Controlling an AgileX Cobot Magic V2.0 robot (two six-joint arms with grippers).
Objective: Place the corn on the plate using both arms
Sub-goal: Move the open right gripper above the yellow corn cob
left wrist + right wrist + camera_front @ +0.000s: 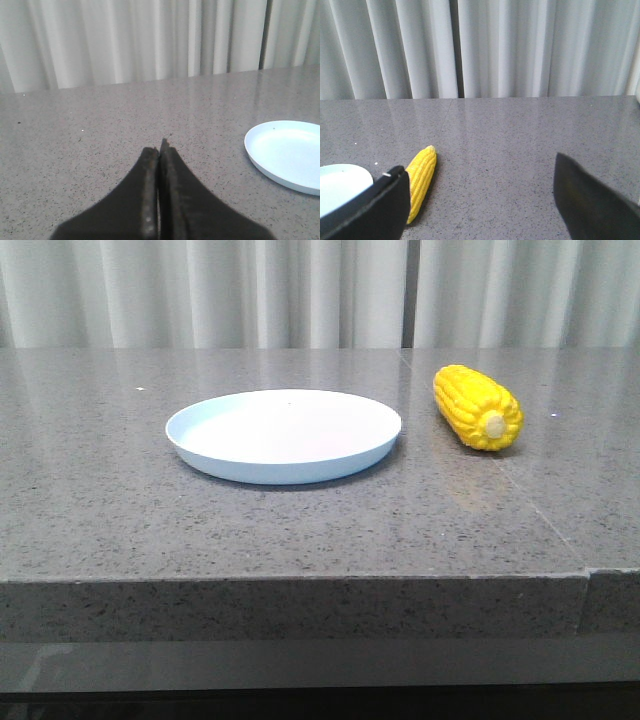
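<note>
A grey speckled stone desk (300, 530) fills the front view, polished enough to carry soft pale reflections. A thin seam runs across its right part toward the front edge. Behind the far edge hang white pleated curtains (200, 290), with one dark vertical gap between two panels.

The plate (284, 436) sits near the middle of the desk, slightly toward the left, round, shallow and pale blue-white, with nothing on it. The corn (477, 406) lies on the bare desk just to the right of the plate, apart from it, its pale cut end turned toward the front edge and its pointed end toward the far edge. It is bright yellow with neat rows of kernels.

Neither arm shows in the front view. In the left wrist view, the left gripper (160, 150) is clenched, its two black fingers pressed flat together and holding nothing, above bare desk with the plate off to one side. In the right wrist view, the right gripper (480, 200) is spread wide and holds nothing, one black finger (375, 210) at each side of the picture. The corn lies on the desk beyond it, close to one finger, with the plate's rim just past that.
</note>
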